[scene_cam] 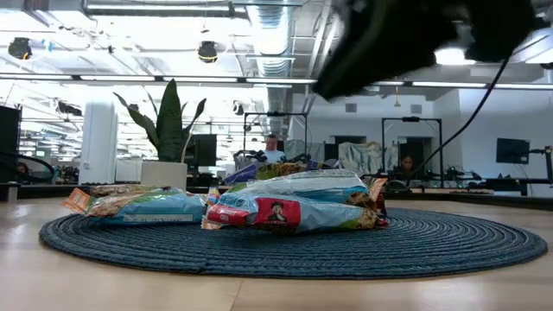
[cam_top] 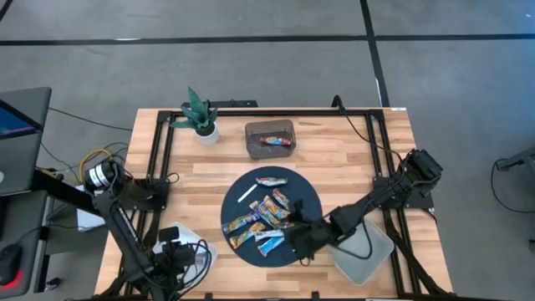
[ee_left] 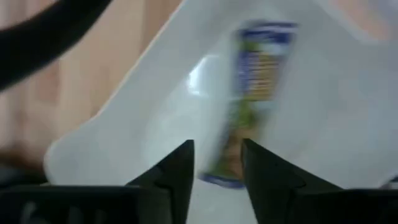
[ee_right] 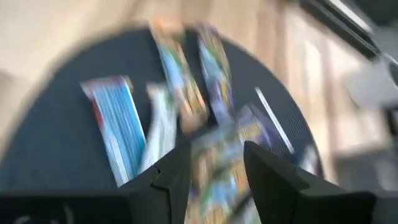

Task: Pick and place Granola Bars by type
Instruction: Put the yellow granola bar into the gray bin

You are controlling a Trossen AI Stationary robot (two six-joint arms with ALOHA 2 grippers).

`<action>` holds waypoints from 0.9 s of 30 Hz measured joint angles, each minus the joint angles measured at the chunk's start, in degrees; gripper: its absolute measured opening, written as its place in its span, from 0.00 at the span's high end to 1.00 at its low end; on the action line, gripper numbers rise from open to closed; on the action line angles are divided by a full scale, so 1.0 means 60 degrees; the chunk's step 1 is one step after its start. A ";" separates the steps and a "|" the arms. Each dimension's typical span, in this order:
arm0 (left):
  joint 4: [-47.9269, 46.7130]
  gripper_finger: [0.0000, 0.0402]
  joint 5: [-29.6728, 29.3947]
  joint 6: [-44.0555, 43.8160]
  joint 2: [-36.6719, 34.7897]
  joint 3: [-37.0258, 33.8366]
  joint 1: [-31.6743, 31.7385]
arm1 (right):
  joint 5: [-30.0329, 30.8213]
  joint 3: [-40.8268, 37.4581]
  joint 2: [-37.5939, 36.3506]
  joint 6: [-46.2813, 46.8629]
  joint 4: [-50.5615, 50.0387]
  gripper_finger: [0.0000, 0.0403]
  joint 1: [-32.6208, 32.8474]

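Several granola bars (cam_top: 263, 219) lie piled on a round dark mat (cam_top: 242, 251); the low view shows the pile (scene_cam: 285, 203) resting flat. My right gripper (cam_top: 294, 238) hovers open over the mat's near right part, above the bars (ee_right: 186, 93), and shows high up in the low view (scene_cam: 389, 39). My left gripper (cam_top: 171, 251) is open over a white tray (cam_top: 201, 255) at the near left. One blue, yellow and green bar (ee_left: 252, 99) lies in that tray (ee_left: 143, 124), past the fingertips (ee_left: 217, 155). Another bar (cam_top: 273, 140) lies in a dark bin (cam_top: 269, 127).
A thin white stick (cam_top: 247, 194) lies on the mat's far left part. A potted plant (cam_top: 201, 117) stands at the far left, next to the dark bin. A grey-white tray (cam_top: 368, 251) sits at the near right, under my right arm. Black frame rails run along both table sides.
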 joint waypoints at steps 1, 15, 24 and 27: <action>-0.0181 0.65 -0.0002 -0.0053 -0.0005 0.0003 -0.0044 | -0.0499 0.0101 0.0000 -0.0211 0.0218 0.65 -0.0154; -0.0566 0.57 -0.6051 0.0229 -0.0080 0.0003 -0.1239 | -0.3473 0.0309 0.0502 0.0357 0.1285 0.67 -0.1001; -0.0536 0.57 -0.8640 0.0309 -0.0075 0.0003 -0.1953 | -0.2987 0.0301 0.1455 0.0379 0.1658 0.67 -0.0844; -0.0441 0.57 -0.8736 0.0116 -0.0026 -0.0014 -0.2120 | -0.2962 0.0393 0.1680 0.0522 0.1678 0.67 -0.0950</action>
